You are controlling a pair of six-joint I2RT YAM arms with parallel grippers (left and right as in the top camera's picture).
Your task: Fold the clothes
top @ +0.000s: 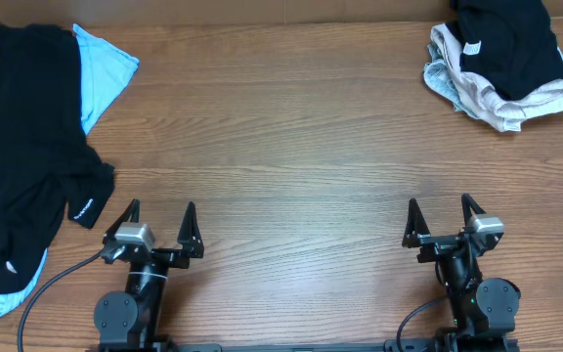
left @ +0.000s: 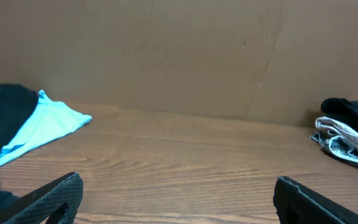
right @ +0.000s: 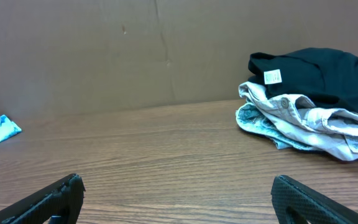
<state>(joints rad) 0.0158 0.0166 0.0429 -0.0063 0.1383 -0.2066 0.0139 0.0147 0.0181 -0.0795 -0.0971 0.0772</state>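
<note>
You are not getting any legible writing here. The small white logo point(top: 83, 207) on the sleeve of the black T-shirt point(top: 22, 147) is showing only as a thin pale streak. The white tag point(right: 272, 76) on the black garment point(right: 316, 74) is carrying marks too small to make out.

The black T-shirt is lying spread down the left side of the overhead frame, soft and matte, running past the frame's left edge. A light-blue garment point(top: 101, 68) is lying under it, poking out as a pointed flap at the upper left and as a thin rim at the lower left. In the upper right corner, the black garment is sitting crumpled on top of white and light-blue denim garments point(top: 501, 106), which are bunching into loose, wrinkled folds.

The bench point(top: 291, 137) is showing brown wood grain running side to side, and its whole middle between the two heaps is lying open for you. In both wrist views a plain brown wall point(left: 166, 56) is standing behind the bench's far edge.

Your left hand point(top: 161, 207) is sitting at the lower left, near the black sleeve, its fingers spread fully wide and gripping nothing. Your right hand point(top: 440, 201) is standing just as wide and empty at the lower right, well apart from the heap above it. A cable point(top: 52, 284) is trailing from the left arm.
</note>
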